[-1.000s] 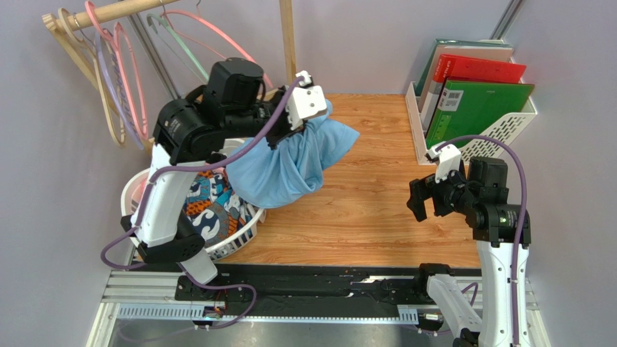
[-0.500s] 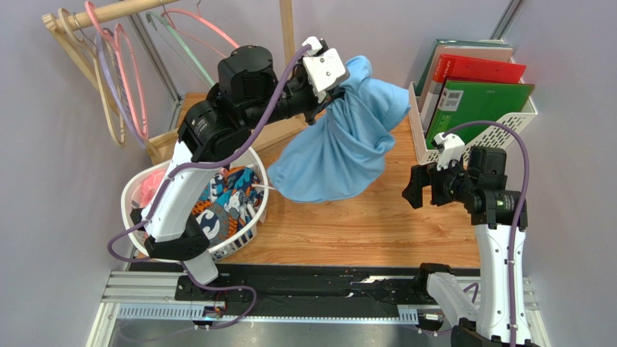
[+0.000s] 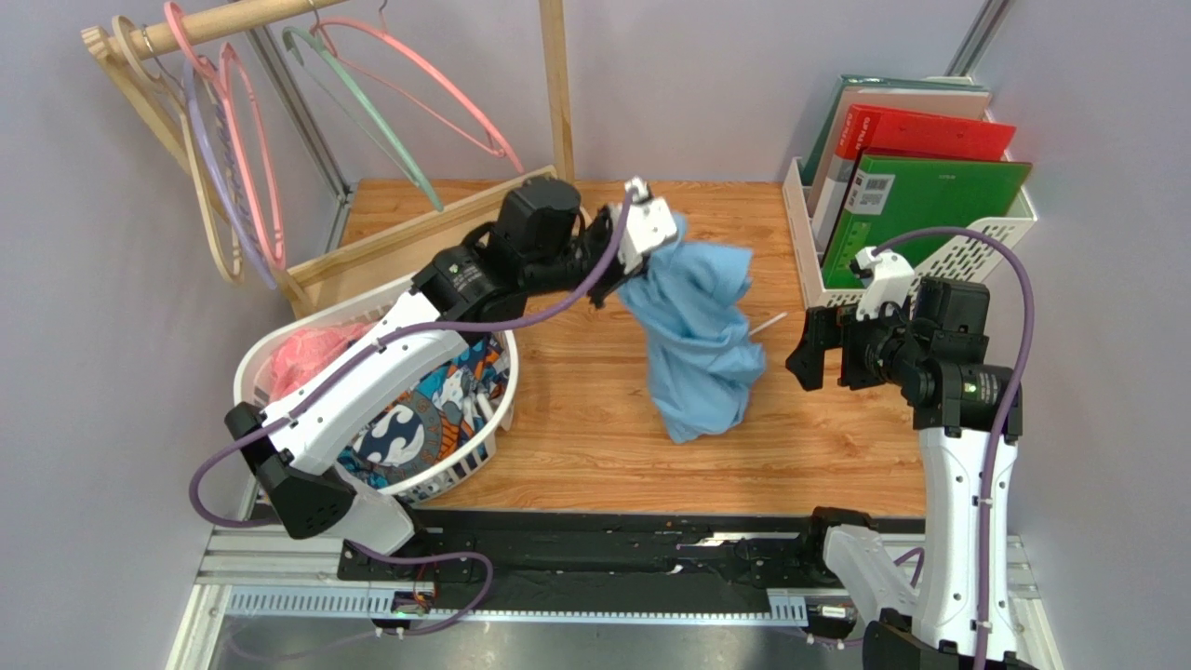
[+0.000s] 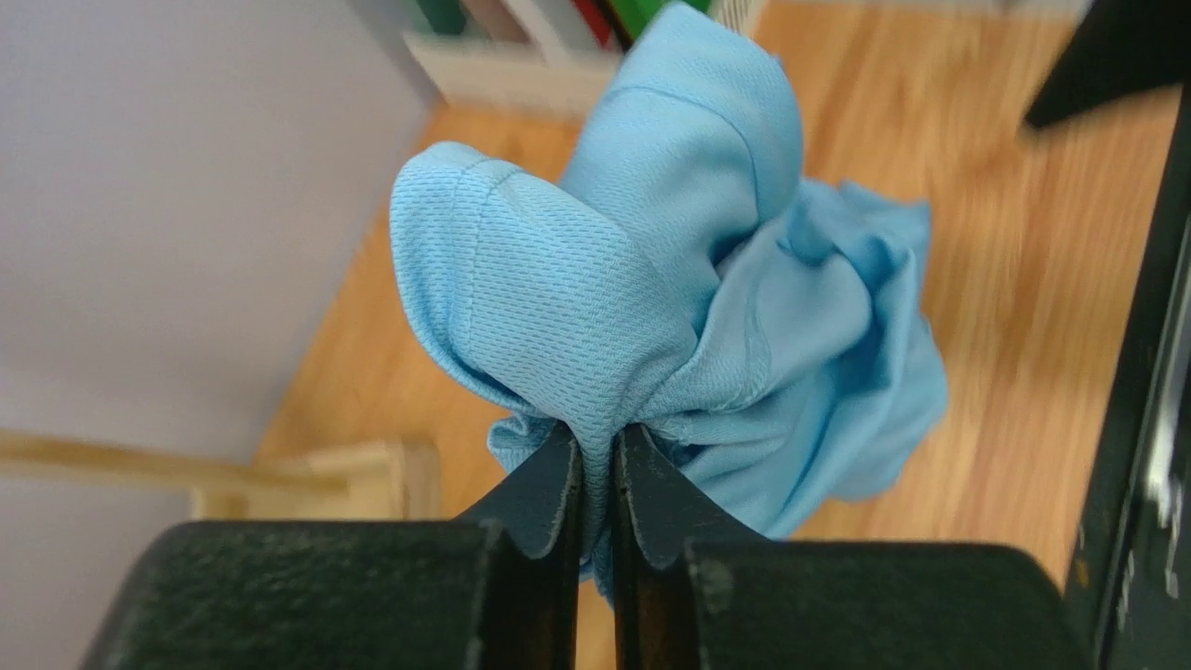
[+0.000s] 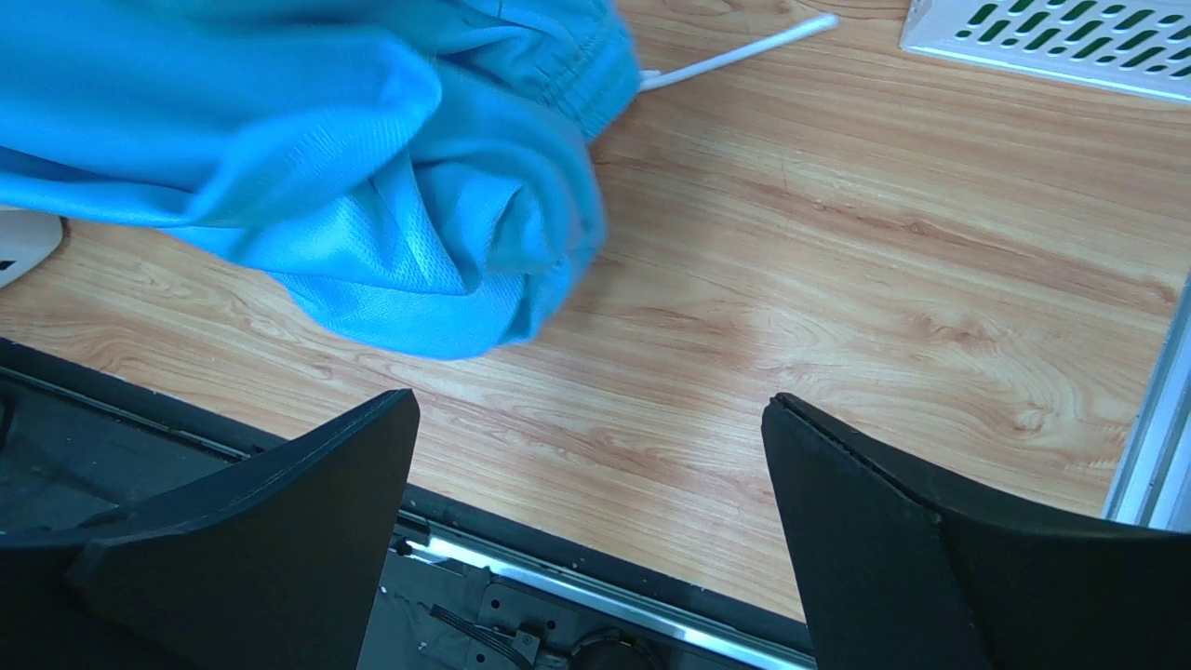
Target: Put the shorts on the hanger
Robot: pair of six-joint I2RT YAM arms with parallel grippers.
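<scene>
Left hand (image 4: pixel 598 450) clamped shut on outstretched arm; right hand (image 5: pixel 587 405) spread wide, pointing leftward.

No text is legible. The red folder (image 3: pixel 926 137) carries white print and the green folder (image 3: pixel 916 210) beside it a label; both are too small to read.

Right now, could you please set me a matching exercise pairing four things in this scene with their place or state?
Things: 1 shorts; 2 right tool; 3 pink garment; 4 green folder.
States: A in the white basket; B open, holding nothing; C pinched in the left tool; D standing in the white rack.
Pairs: 1-C; 2-B; 3-A; 4-D.
</scene>
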